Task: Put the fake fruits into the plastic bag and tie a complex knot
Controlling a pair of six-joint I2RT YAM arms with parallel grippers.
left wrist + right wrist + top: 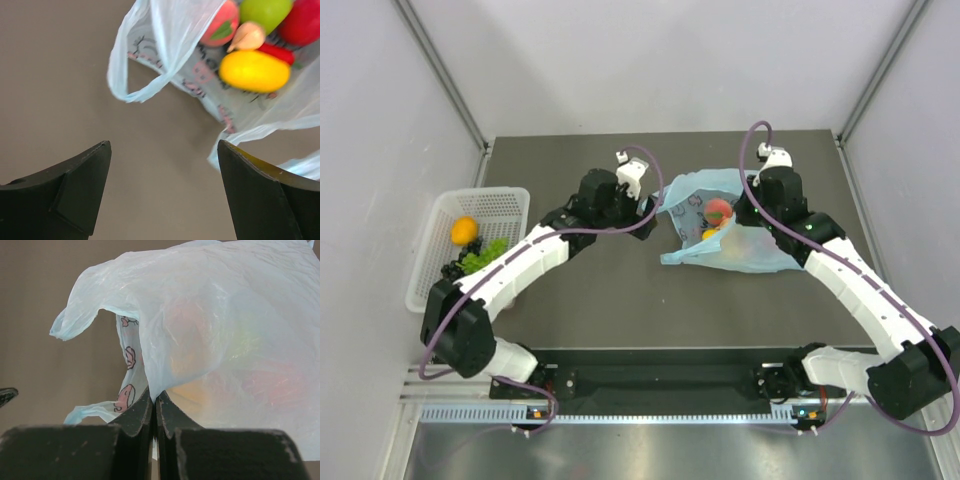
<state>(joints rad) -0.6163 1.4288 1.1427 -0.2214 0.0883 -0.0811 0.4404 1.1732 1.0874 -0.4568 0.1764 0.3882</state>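
Pinching plastic bag point(215, 315) w/ right hand point(155, 405).

The bag point(730, 228), thin pale-blue film with small pink prints, lies slumped on the desk point(610, 290), right of centre, its mouth gaping toward the left. One loop handle point(142, 87) sags loose on the desk; the handles are not tied. An upper edge of the film is held up, pinched in the closed right gripper point(155, 402). Showing at the mouth are a yellow mango point(255, 71), a pink peach point(222, 24), a green apple point(265, 11) and a red apple point(302, 22), bunched close together. An orange point(465, 231) and green grapes point(482, 256) lie in the basket point(505, 205) at the desk's left edge, well apart from the bag.
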